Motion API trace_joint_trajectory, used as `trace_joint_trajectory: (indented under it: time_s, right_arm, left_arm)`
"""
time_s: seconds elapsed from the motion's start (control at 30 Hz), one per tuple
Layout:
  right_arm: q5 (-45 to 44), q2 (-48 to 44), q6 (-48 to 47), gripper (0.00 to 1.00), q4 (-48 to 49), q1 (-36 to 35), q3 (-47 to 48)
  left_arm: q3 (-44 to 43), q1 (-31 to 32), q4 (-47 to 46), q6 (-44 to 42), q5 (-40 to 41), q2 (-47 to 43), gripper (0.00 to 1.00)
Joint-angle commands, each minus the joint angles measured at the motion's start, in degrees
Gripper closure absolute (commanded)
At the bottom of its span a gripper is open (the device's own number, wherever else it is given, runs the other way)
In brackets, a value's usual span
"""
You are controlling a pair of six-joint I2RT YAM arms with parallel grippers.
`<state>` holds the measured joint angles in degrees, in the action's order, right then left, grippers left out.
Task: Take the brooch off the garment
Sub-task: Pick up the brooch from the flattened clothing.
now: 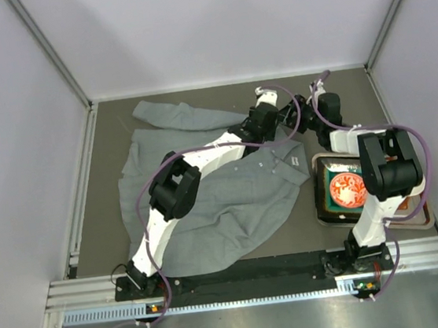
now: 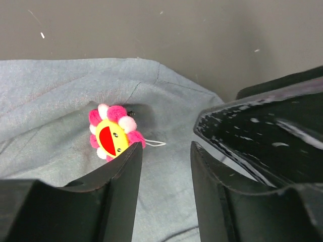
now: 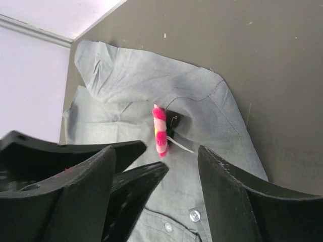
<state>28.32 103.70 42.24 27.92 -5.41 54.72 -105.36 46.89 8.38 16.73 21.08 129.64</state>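
Left gripper (image 2: 164, 174) and right gripper (image 3: 156, 169) both have their jaws spread apart, holding nothing, close to the pink flower brooch (image 2: 112, 133) pinned on the grey shirt (image 2: 50, 101).

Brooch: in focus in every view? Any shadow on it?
Left wrist: brooch sharp, face-on, evenly lit, with a dark shadow in the shirt fold just behind it. Right wrist: sharp too, but seen edge-on. Top external: brooch not visible, cannot judge.

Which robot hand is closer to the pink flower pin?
Left. The left gripper sits right beside the brooch; the right gripper is a bit farther off.
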Motion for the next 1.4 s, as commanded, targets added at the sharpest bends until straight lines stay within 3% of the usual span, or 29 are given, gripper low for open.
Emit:
trace_joint_trajectory:
  time_s: [0.0, 0.8, 0.97, 1.1, 1.37]
  right_arm:
    - [0.77, -2.19, -0.14, 0.34, 3.72, 0.66, -1.28]
    - [3.24, 2.64, 2.85, 0.34, 8.03, -0.47, -0.32]
    - [2.89, 4.05, 2.67, 0.35, 6.62, -2.41, 1.88]
    - [3.15, 5.37, 3.03, 0.35, 6.79, -3.29, 2.67]
    - [0.95, 6.25, 4.25, 0.37, 4.51, -3.91, 3.81]
  left_arm:
    - [-5.11, -0.49, 4.80, -2.06, 4.49, 3.33, 0.53]
    - [-5.20, -0.93, 2.16, -3.64, 7.93, 7.11, 0.54]
    - [-5.12, -1.63, 2.78, -3.20, 5.38, 6.85, 0.69]
    - [-2.40, -1.89, 0.68, -2.41, 3.80, 4.58, 0.98]
    - [5.07, -4.44, -3.62, 3.65, -5.16, -0.96, 1.00]
